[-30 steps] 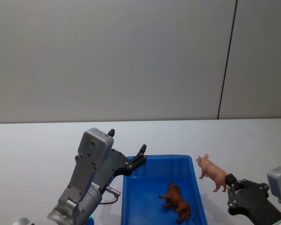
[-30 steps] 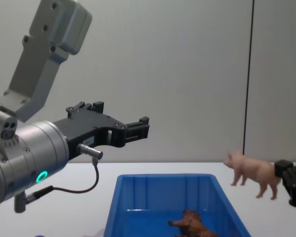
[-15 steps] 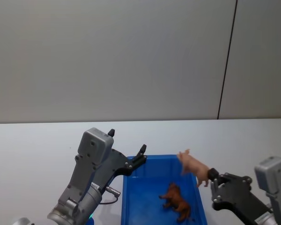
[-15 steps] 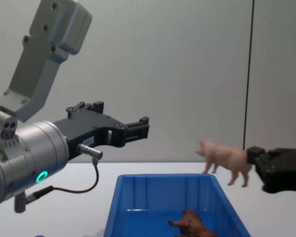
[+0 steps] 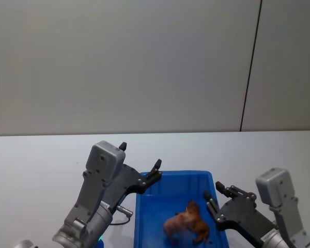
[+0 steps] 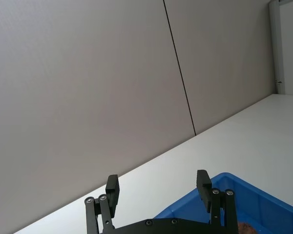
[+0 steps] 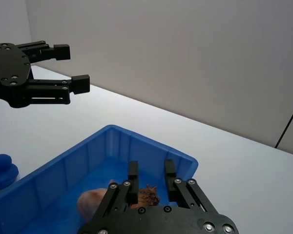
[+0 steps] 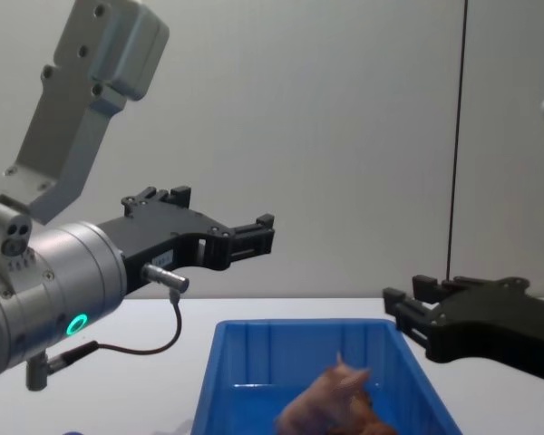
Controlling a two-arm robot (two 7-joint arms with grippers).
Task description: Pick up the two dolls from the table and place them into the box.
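- The right gripper (image 5: 211, 192) hangs above the right edge of the box (image 5: 175, 174). Its two black fingers are spread apart and nothing is between them.
- In the right wrist view, the same gripper (image 7: 151, 179) points nearly level out over the blue bin (image 7: 136, 144), and both toys lie under it.
- The pink pig doll (image 5: 175, 225) is inside the box, near the middle. We see it as a pale shape (image 8: 322, 403) in the chest view. Its outline is smeared, so we cannot tell how it lies or whether it touches the floor of the box.
- The brown shaggy doll (image 5: 197, 218) is also inside the box, just beside the pig and closer to the right wall. The two toys overlap in the head view, and we cannot tell if they touch.
- The left gripper (image 5: 140, 156) is held in the air over the far left corner of the box. Its fingers are wide apart and hold nothing; the left wrist view (image 6: 157, 187) shows the gap between them well.
- The box stands on the white table (image 5: 36, 160).
- A small blue ball (image 7: 2, 168) rests on the table beside the left wall of the box, apart from the dolls.
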